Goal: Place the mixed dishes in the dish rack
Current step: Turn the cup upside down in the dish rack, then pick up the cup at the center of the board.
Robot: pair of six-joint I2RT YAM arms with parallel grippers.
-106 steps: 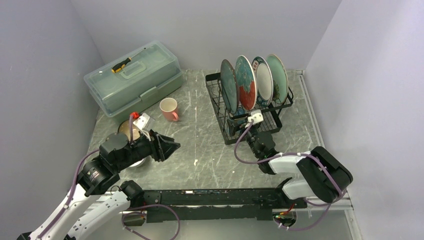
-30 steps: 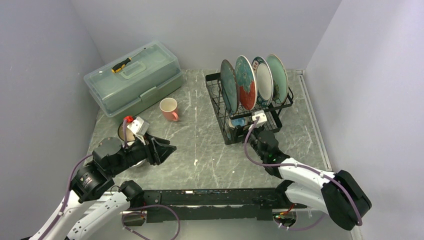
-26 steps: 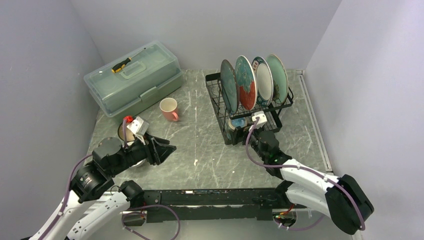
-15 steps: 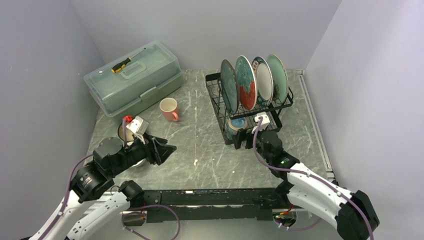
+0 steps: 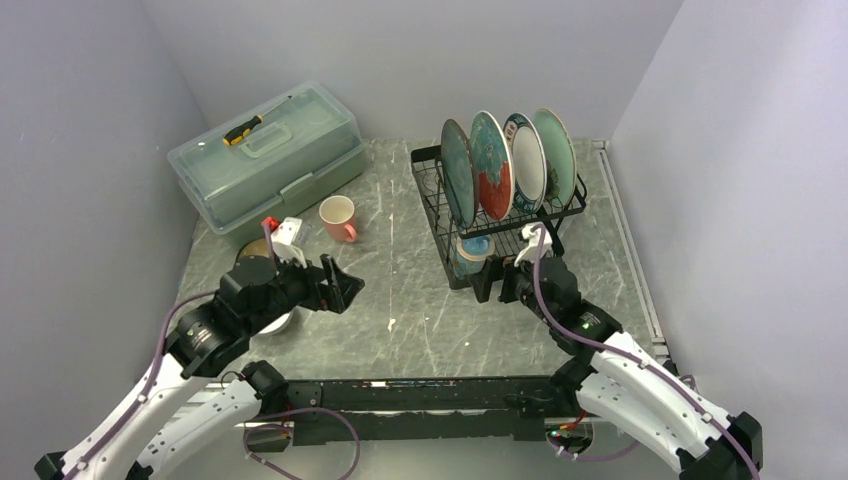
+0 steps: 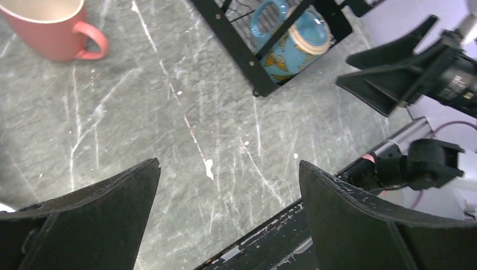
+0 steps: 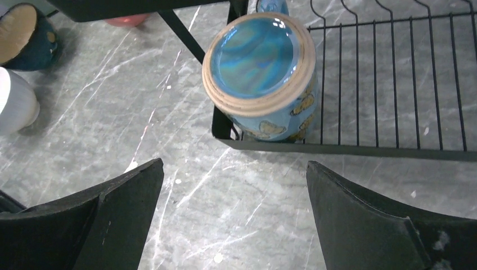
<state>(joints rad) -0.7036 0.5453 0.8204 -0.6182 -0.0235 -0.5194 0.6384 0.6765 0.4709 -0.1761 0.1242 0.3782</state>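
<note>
The left arm (image 5: 205,335) and right arm (image 5: 625,385) share one build: white shell links between black, drum-shaped joints, with purple cables (image 5: 150,375) looping outside them. A small white block (image 5: 288,232) with a red tip tops the left wrist, and a plain white block (image 5: 530,240) tops the right. The left gripper (image 6: 228,166) and right gripper (image 7: 234,164) carry broad, matte black, wedge-shaped fingers (image 6: 95,216), faintly scuffed.

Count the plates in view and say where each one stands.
4. All stand upright in the upper tier of the dish rack, left to right in the top view: teal plate, teal-and-red patterned plate, white dark-rimmed plate, pale green plate. None appears hidden.
</note>
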